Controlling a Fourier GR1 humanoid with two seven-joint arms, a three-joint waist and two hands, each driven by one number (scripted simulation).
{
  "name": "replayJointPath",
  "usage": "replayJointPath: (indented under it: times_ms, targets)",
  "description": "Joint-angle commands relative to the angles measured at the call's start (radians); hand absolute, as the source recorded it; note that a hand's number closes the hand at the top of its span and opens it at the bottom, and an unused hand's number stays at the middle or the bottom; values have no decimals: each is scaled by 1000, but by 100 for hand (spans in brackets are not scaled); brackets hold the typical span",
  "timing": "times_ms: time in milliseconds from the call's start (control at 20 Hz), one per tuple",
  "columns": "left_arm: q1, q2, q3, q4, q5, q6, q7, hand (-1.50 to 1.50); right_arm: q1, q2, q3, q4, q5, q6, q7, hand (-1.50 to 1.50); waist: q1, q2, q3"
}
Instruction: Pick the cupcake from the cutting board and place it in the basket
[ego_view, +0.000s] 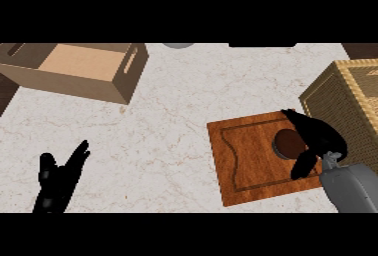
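The cupcake (289, 141), seen from above as a brown round with a grey rim, sits on the right part of the wooden cutting board (247, 165). My right hand (319, 137) lies around its right side, fingers reaching past its far edge and thumb hanging near its front edge, partly covering it. The fingers are curved beside the cupcake and it rests on the board. The wicker basket (347, 102) stands just right of the board, cut off by the view's edge. My left hand (59, 177) rests open at the lower left, fingers up.
A cardboard box (81, 67) with handle slots stands at the back left. A grey round object (178, 45) peeks in at the top edge. Dark floor shows past the counter's left edge.
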Motion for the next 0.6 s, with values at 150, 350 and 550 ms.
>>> replayJointPath:
  times_ms: [150,350,550]
  targets:
    - [-1,-8,25,64,-4,-37,-10,0,-50,53,-19,137,75,-75,-70,-150,3,6,-8]
    - [16,-44,-8,5,-28,-7,38,0,-48,95,6,80,87,-17,15,150,3,5,-8]
    - [-11,-36,-5,-11,-27,-17,79,0,-42,9,38,162,169,-111,-175,150,5,7,-7]
